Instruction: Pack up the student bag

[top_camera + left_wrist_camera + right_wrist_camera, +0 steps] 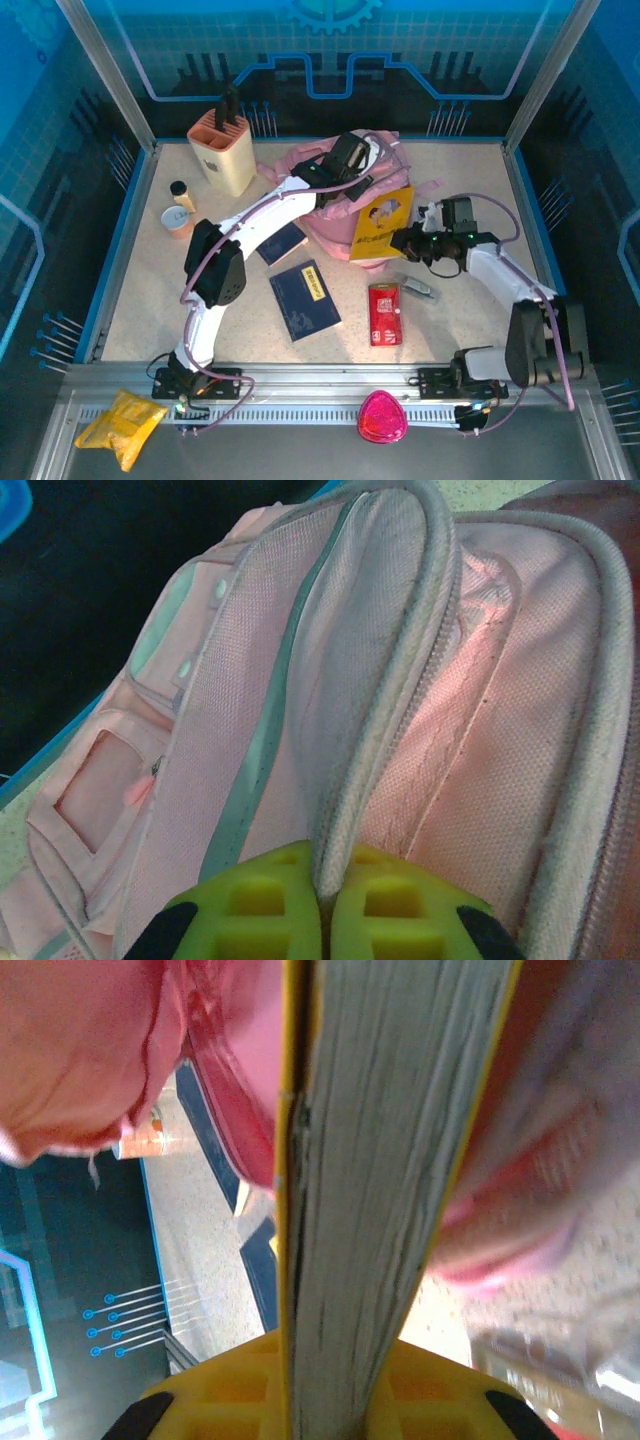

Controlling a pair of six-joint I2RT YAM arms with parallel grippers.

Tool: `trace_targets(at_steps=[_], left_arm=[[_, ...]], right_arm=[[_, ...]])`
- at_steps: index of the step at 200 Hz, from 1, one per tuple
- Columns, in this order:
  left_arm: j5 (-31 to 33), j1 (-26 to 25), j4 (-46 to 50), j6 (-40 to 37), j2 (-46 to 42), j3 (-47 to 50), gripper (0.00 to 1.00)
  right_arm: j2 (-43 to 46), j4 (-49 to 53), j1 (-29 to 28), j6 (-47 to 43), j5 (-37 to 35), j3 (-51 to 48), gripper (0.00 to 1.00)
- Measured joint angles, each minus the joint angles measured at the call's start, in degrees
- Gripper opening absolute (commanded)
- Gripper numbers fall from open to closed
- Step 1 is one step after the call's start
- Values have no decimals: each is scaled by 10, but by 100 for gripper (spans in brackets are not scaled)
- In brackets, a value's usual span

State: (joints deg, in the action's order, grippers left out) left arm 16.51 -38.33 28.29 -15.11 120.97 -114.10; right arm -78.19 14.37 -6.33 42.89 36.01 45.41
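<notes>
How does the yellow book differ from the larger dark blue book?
The yellow book is held in the jaws of the right gripper at the student bag; the dark blue book lies flat on the table. The yellow book's cover bears a picture, the dark blue book's a small label. Both are rectangular.

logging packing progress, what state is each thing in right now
bag, pocket open, rim pinched by left claw
left claw, shut on bag rim
right claw, shut on yellow book
yellow book, closed, held against bag
large navy book, closed, flat on table
small navy book, closed, flat on table
red pack, flat on table
holder, upright
</notes>
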Motion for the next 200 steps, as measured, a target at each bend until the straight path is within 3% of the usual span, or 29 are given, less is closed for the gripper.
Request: trace_targets(at_steps=[86,200], left_arm=[[-49,3,13,-8,-8,-2,0],[-49,10,15,-22,-8,-2,0]], right_arm=[[-175,-139,-36,12,7,112,10],[-303,-151,-41,-43,12,196,19]])
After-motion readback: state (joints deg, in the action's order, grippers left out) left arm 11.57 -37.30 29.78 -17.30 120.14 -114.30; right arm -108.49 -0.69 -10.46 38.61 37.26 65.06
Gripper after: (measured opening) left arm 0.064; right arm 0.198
